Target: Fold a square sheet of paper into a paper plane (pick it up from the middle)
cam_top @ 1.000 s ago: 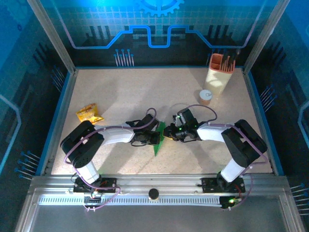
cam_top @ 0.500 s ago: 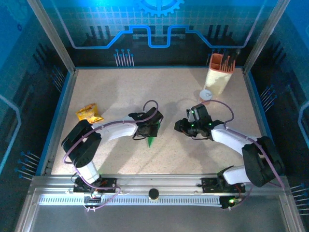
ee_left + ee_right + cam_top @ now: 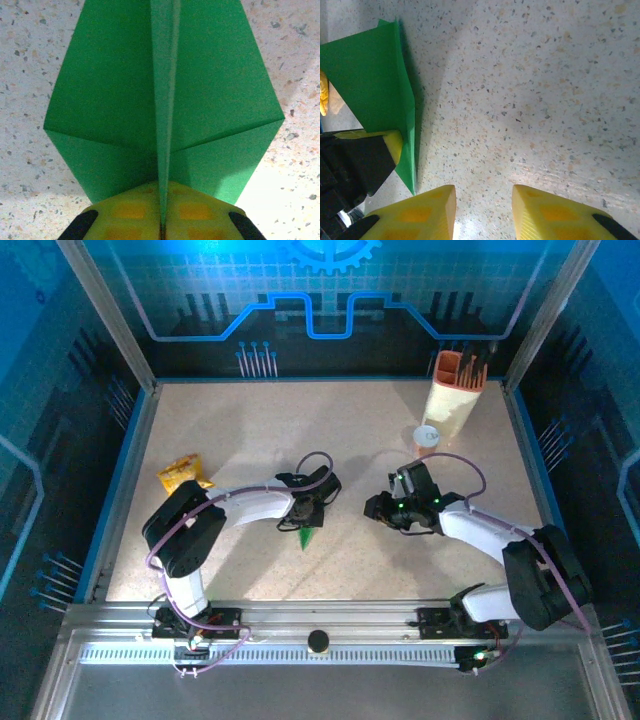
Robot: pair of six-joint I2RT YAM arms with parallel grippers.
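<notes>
Left jaws: shut tight on the paper plane (image 3: 110, 100), with the yellow fingers (image 3: 130, 212) pinching the centre crease from both sides. The wings spread out either side of that crease, and the fold lines are crisp.

From above, the left arm (image 3: 250, 508) reaches in to mid-tabletop, slightly left of centre. The plane's green tip pokes out on the near side of its wrist. Can't tell whether the plane touches the tabletop (image 3: 530, 90) or hangs just over it.

Right jaws: partly open, nothing held, just bare speckled tabletop showing in the gap. They sit just right of the plane, not touching it. In the right wrist view the plane is at the left edge, with one black-and-yellow left finger against it.

Containers:
- The tall cream holder (image 3: 450, 405) is in the far right corner. It has an orange insert at the top with dark-handled tools standing upright in it, too small to identify.
- The small round cup (image 3: 427, 437) with a pale top sits just near-left of the holder. Its contents can't be made out.

The yellow-orange snack packet (image 3: 185, 475) lies flat on the left side, well apart from the plane.
</notes>
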